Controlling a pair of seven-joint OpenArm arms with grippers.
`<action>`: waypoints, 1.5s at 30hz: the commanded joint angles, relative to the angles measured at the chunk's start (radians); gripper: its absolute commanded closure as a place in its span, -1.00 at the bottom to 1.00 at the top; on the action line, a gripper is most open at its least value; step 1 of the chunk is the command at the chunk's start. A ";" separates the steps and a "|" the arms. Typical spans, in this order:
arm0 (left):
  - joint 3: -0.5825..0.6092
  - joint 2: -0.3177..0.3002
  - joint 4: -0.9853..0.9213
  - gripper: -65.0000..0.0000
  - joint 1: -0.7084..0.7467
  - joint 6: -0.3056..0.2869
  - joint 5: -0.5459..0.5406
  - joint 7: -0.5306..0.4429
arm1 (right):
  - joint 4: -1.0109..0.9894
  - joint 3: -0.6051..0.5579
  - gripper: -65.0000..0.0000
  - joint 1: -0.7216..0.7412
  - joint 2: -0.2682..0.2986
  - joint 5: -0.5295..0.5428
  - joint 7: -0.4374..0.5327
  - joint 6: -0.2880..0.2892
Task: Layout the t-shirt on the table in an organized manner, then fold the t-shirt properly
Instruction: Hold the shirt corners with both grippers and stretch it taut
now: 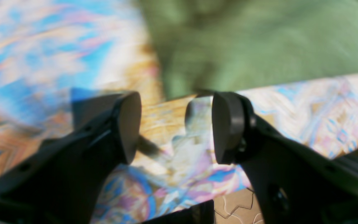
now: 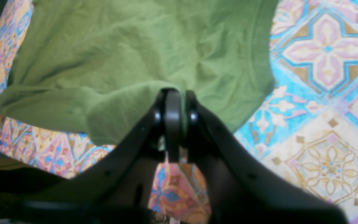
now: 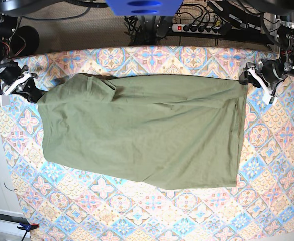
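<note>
1. Jaws of the left gripper (image 1: 176, 127) stand wide apart with nothing between them; only patterned cloth shows in the gap. The left wrist view is blurred, so fine detail is lost.
2. Just beyond those open jaws, an edge of the t-shirt (image 1: 259, 46) lies on the counter (image 1: 322, 105), near the fingertips but apart from them.
3. Jaws of the right gripper (image 2: 176, 96) are pressed together, pinching a fold of the t-shirt's (image 2: 129, 56) edge; the fabric puckers into creases running toward the pinch point.
4. Out from the right jaws, the green cloth spreads away across the counter (image 2: 322, 93); to one side of them bare tile pattern shows, pink, blue and cream.
5. Base view: right gripper (image 3: 28, 88) sits at one far corner of the t-shirt (image 3: 141, 135), left gripper (image 3: 255, 78) just off the opposite far corner.
6. Between the two sets of jaws the shirt is stretched broadside, mostly flat, with a turned-over flap near the right jaws and a long crease along the far edge.
7. Counter (image 3: 152, 216) extends well past the shirt on the near side and on both ends; past its far edge a power strip (image 3: 199, 27) and cables lie on the floor.
</note>
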 commanded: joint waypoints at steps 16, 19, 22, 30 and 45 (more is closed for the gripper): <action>-0.130 0.163 -0.209 -0.06 -0.319 -0.007 -0.256 0.082 | 0.014 0.011 0.97 0.010 -0.023 0.019 0.025 0.007; -0.130 0.198 -0.271 -0.06 -0.359 -0.007 -0.242 0.104 | 0.014 0.011 0.97 0.011 -0.023 0.019 0.025 0.007; -0.130 0.240 -0.284 -0.06 -0.383 -0.007 -0.150 0.108 | 0.014 0.011 0.97 0.011 -0.023 0.019 0.025 0.007; -0.085 0.307 -0.288 -0.06 -0.393 -0.007 0.000 0.112 | 0.014 0.011 0.97 0.039 -0.023 0.019 0.025 0.007; -0.050 0.295 -0.281 1.00 -0.411 -0.013 -0.006 0.113 | 0.013 0.008 0.97 0.068 -0.026 0.019 0.025 0.007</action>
